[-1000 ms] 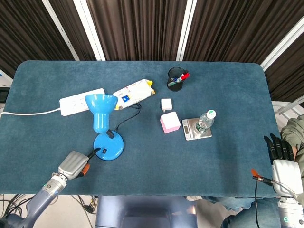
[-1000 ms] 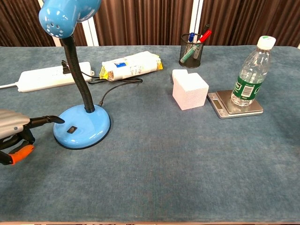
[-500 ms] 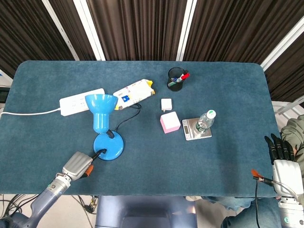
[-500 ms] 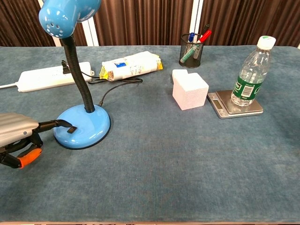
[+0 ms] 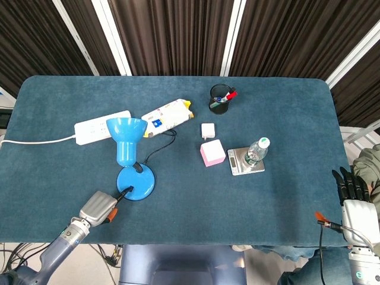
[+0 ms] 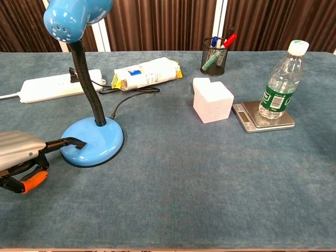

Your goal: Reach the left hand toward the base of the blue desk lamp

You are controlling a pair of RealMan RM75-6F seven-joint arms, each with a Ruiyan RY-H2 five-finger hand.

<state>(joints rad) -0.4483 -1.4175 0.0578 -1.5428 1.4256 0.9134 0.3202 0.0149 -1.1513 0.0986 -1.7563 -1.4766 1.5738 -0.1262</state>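
Note:
The blue desk lamp stands at the table's left, its shade up on a black gooseneck and its round base flat on the cloth. My left hand lies low, just left of the base and on its near side. One black finger stretches out and its tip touches the small switch on the base. The other fingers look tucked under, and the orange-tipped thumb curls below. The hand holds nothing. My right hand is off the table's right edge, fingers straight and empty.
A white power strip and a white-and-yellow packet lie behind the lamp, and the lamp's cord runs between them. A pen cup, a pink-white cube and a water bottle on a small scale stand centre-right.
My left hand has slid to the right toward the lamp base, so the stretched finger now reaches the switch. The right hand has barely moved.

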